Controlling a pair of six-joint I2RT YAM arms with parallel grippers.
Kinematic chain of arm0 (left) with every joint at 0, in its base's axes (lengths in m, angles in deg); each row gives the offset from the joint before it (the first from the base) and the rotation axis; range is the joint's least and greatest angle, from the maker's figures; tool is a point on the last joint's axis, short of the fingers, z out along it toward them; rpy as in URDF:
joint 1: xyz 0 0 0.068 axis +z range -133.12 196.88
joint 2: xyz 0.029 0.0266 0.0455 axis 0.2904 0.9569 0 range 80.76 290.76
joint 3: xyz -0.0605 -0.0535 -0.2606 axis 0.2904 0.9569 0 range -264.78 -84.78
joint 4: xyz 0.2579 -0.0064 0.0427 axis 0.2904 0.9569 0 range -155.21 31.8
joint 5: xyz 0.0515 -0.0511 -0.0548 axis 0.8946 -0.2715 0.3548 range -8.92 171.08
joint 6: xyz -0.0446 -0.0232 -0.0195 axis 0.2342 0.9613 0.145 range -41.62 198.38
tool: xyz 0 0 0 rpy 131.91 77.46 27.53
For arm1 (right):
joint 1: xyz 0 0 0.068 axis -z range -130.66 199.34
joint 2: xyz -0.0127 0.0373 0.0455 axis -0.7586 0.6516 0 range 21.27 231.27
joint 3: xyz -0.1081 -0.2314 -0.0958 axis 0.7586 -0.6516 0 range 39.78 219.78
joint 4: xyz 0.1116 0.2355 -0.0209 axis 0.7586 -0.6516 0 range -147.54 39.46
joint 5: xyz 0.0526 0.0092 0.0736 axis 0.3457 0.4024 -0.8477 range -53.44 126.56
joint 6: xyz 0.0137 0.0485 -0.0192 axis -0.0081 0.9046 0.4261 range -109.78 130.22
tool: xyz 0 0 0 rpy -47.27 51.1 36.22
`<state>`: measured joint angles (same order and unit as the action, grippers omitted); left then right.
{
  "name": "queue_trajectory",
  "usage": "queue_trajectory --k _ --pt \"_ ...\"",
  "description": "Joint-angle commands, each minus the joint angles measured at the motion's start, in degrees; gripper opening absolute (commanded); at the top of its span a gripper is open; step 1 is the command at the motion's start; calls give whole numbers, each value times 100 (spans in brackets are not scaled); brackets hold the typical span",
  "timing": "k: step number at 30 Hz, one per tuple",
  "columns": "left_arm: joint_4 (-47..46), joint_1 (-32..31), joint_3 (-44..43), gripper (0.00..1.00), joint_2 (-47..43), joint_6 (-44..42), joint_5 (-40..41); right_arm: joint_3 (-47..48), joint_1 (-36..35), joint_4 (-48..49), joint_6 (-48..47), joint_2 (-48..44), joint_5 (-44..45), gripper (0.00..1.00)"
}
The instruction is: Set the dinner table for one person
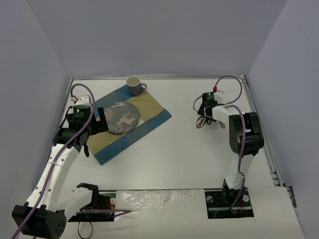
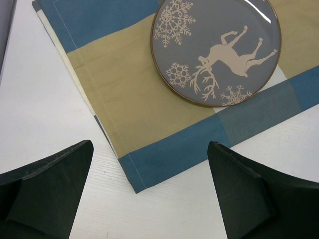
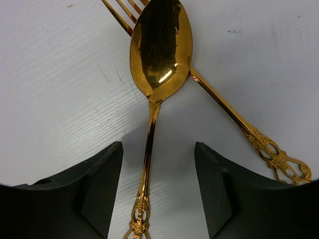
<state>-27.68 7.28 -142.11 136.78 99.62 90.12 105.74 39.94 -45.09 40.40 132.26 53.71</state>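
Observation:
On the white dinner table [image 1: 189, 159], a gold spoon [image 3: 160, 45] lies crossed over a gold fork [image 3: 234, 114] at the right. My right gripper [image 3: 159, 154] hangs low over them. Its fingers [image 3: 99, 174] stand apart on either side of the spoon's thin handle and do not touch it. The cutlery [image 1: 202, 122] shows as a small gold glint under the right gripper [image 1: 207, 117]. A grey plate with a white reindeer [image 1: 122, 118] lies on the blue-and-tan placemat [image 1: 154, 113]. My left gripper [image 2: 149, 169] is wide open above the placemat's corner [image 2: 129, 169], near the plate [image 2: 214, 50].
A grey cup [image 1: 133, 85] stands at the placemat's far corner. Grey walls close in the table on three sides. A metal rail [image 1: 264, 139] runs along the right edge. Both arm bases sit at the near edge.

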Motion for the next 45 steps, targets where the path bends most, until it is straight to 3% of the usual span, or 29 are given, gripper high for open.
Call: queue_trajectory --k 1,5,15,17,20,25,32,39,45 --pt "-469 38 -129 97 -87 -77 155 242 52 169 103 115 148 49" --pt "-458 38 -136 97 -76 -130 239 242 52 101 137 220 222 40" --pt "-439 38 -103 97 -144 -155 362 268 -11 -96 18 280 525 3" --pt "-439 38 -103 97 -152 -155 362 276 -43 -88 -87 215 526 0" --pt "-452 38 -103 97 -157 -172 336 320 -163 -80 -339 32 551 0" --pt "-457 38 -103 97 -127 -181 335 476 -792 208 -1513 -425 470 0" --pt "-457 55 -103 97 -91 -190 331 921 -1414 483 -2751 -667 -840 0" --pt "-457 101 -103 97 -56 -188 316 1835 -2058 448 -3932 -163 -2031 0" --pt "-448 134 -92 97 -16 -190 302 2643 -2354 359 -4187 489 -2371 0"
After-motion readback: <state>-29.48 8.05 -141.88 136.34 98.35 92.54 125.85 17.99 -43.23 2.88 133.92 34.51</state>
